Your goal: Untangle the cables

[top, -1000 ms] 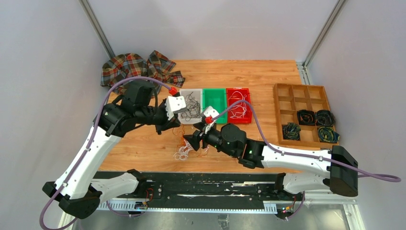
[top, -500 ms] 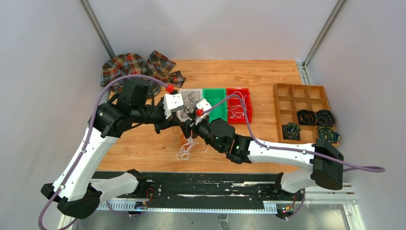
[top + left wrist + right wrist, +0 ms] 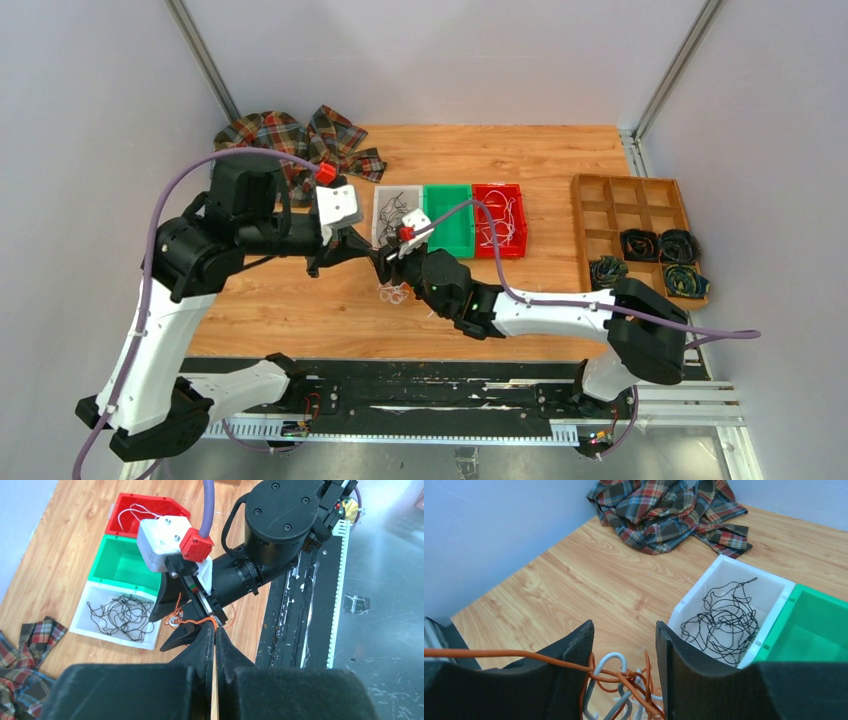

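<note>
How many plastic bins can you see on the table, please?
3, side by side in one row: the white bin holding black cables, the green bin in the middle, then the red bin. None appears hidden.

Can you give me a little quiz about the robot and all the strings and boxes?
1. Which bin holds the black cables? A red; B green; C the white bin.
2. True or false: the green bin has nothing in it.
3. Fill in: the left gripper is pinching an ____ cable.
Key: 1 C; 2 true; 3 orange cable.
</note>
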Robot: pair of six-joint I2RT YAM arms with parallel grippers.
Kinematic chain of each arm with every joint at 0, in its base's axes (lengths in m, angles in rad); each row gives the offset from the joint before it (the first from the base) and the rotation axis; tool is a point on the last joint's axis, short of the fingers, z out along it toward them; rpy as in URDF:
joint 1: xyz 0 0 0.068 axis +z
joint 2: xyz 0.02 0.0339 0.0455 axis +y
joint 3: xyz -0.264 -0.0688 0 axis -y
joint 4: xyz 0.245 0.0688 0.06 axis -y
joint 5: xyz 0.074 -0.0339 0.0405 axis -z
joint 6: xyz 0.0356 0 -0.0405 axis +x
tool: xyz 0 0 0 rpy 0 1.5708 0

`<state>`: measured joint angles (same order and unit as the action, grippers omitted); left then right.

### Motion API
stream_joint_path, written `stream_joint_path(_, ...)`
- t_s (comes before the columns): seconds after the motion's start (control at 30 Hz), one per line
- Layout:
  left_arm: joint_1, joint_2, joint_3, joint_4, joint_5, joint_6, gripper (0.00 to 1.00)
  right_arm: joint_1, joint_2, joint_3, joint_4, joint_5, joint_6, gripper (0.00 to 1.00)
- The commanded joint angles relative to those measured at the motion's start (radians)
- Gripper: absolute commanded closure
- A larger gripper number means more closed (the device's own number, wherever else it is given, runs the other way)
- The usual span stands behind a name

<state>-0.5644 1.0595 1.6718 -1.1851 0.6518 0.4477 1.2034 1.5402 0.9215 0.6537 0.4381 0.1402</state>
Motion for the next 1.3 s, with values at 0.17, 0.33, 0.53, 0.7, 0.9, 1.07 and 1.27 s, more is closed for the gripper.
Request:
stream_joint_path(0.17, -0.005, -0.015, 0.191, 0.025, 0.042, -0.011, 1.0, -0.03, 0.052, -0.12, -0.01, 0.03, 0.128, 0.55)
stream_joint_path(0.33, -0.005, 0.002, 0.273, 0.025, 0.013, -0.003, 1.0, -0.03, 0.06, -0.172, -0.001, 0.02, 0.19, 0.56)
stream_joint_path(0.53, -0.005, 0.026, 0.361, 0.026, -0.054, 0.04, 1.0, -0.03, 0.061, -0.23, 0.006, 0.023, 0.224, 0.55)
stream_joint_path(0.7, -0.005, 0.045, 0.403, 0.026, -0.072, 0.047, 1.0, -0.03, 0.029, -0.264, 0.005, 0.018, 0.242, 0.54)
stream_joint_path(0.9, -0.005, 0.041, 0.291, 0.032, -0.048, 0.038, 1.0, -0.031, -0.125, -0.245, -0.111, 0.08, 0.214, 0.41)
stream_joint_path(1.07, -0.005, 0.04, 0.079, 0.142, -0.06, 0.022, 1.0, -0.064, -0.288, -0.263, -0.223, 0.19, 0.184, 0.35)
stream_joint_path(1.27, -0.005, 0.149, -0.024, 0.253, -0.095, 0.028, 0.99, -0.169, -0.48, -0.3, -0.457, 0.348, 0.263, 0.36)
